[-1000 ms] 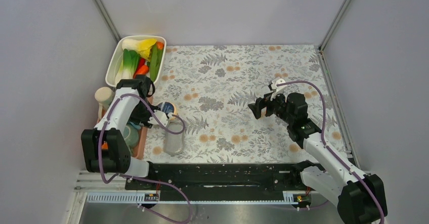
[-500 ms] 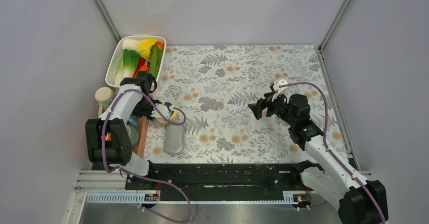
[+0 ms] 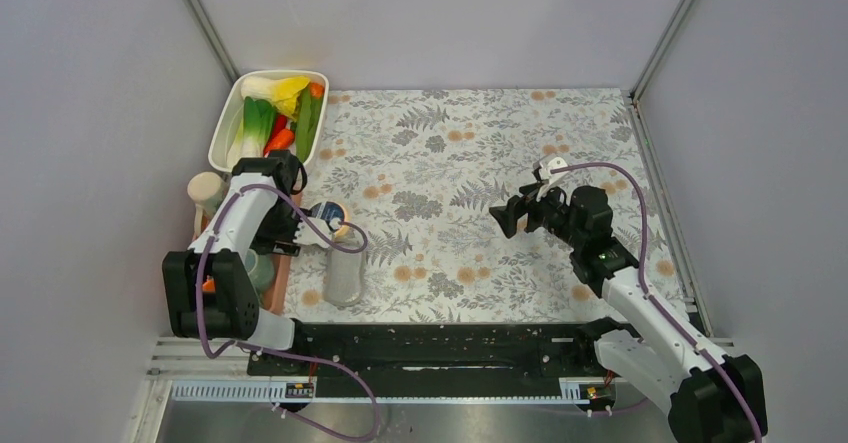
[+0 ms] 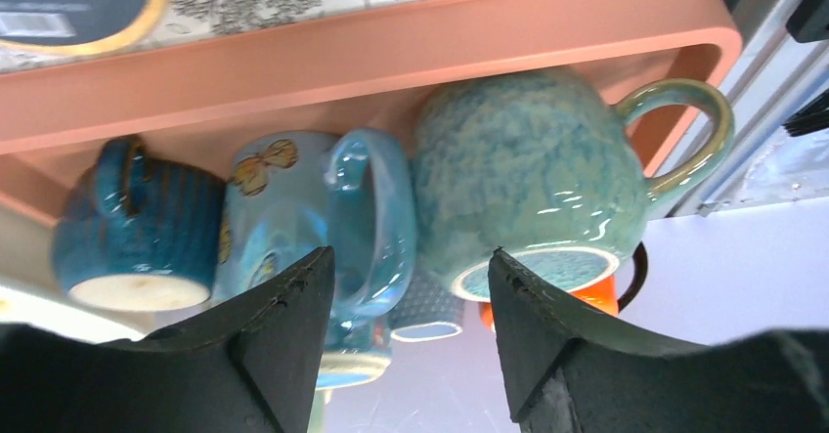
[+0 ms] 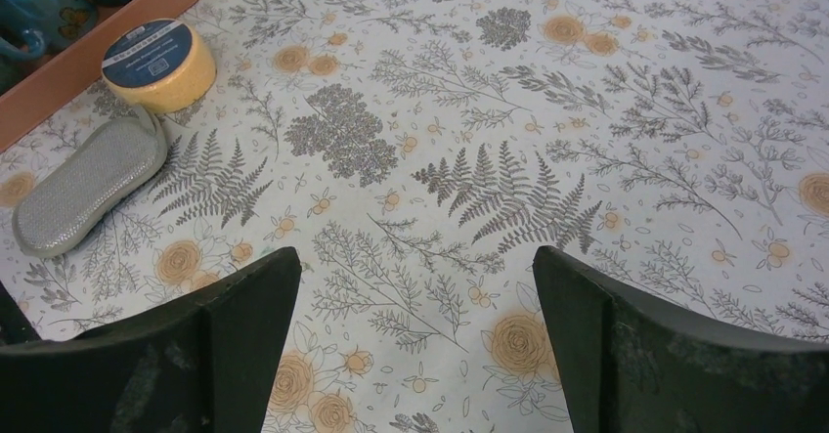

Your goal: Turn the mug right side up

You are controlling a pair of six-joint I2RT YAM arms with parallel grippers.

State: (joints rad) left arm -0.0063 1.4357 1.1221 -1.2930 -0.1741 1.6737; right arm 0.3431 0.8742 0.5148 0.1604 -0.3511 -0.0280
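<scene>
Several mugs stand base-up in an orange tray (image 4: pixel 391 52) at the table's left edge. The left wrist view shows a green speckled mug (image 4: pixel 528 179), a light blue butterfly mug (image 4: pixel 283 198) and a dark blue ribbed mug (image 4: pixel 137 228). I cannot tell which one the task means. My left gripper (image 4: pixel 411 335) hangs open just short of them, in line with the gap between the butterfly and green mugs, touching none. From above, the left gripper (image 3: pixel 275 235) is over the tray (image 3: pixel 283 263). My right gripper (image 3: pixel 505 218) is open and holds nothing above the flowered cloth.
A yellow sponge with a blue label (image 3: pixel 330 215) and a grey scrubbing pad (image 3: pixel 344 273) lie just right of the tray. A white bin of vegetables (image 3: pixel 268 113) sits at the back left. A cream cup (image 3: pixel 205 191) stands by the left wall.
My left arm has barely moved, and its jaws stand wider now. The right arm has barely moved.
</scene>
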